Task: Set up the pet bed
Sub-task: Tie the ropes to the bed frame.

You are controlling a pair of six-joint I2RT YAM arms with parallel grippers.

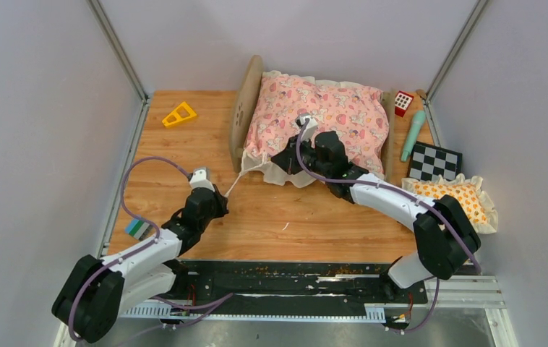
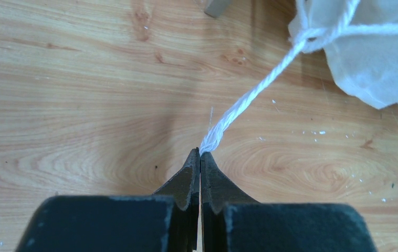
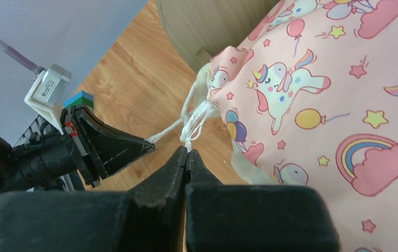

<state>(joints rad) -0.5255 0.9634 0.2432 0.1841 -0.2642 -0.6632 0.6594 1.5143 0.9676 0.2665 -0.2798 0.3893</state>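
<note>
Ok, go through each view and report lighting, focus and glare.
Top external: even, diffuse light, soft shadows, all sharp. Left wrist: the string and table grain are crisp, the white fabric is nearly blown out, the left end effector is dark and soft near the lens. Right wrist: the quilt print is sharp, the right end effector is dark and soft.

string point(image 2: 249, 102) end hidden inside left pincer point(image 2: 200, 152), quilt point(image 3: 333, 105) cropped

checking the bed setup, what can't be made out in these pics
Mattress: top view, hidden under the quilt.
String far end: left wrist view, cut off at the top edge.
Bed frame: right wrist view, mostly cropped and covered by quilt.
</note>
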